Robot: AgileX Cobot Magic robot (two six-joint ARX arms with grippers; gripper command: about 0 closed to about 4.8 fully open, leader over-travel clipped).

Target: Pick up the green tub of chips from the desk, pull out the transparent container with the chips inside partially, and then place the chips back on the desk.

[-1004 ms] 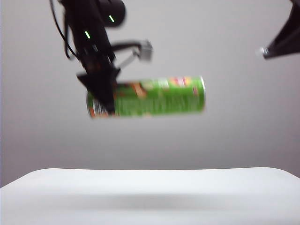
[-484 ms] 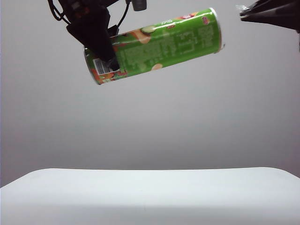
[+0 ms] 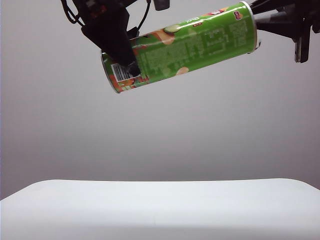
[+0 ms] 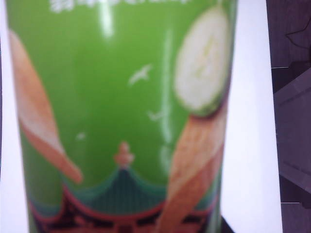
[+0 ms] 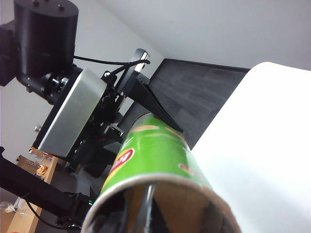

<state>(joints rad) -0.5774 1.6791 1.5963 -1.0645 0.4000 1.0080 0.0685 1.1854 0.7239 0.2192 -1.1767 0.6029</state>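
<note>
Gripping the light, slick green tub of chips (image 3: 182,47) near its base, our left pincer (image 3: 131,67) holds; our right pincer (image 3: 270,22) sits at its open mouth, spread unclear; we'd pinch the container's lip.

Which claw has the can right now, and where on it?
The left claw grips the green tub of chips near its lower end, high above the desk. The right claw is at the open end; grip unclear.
</note>
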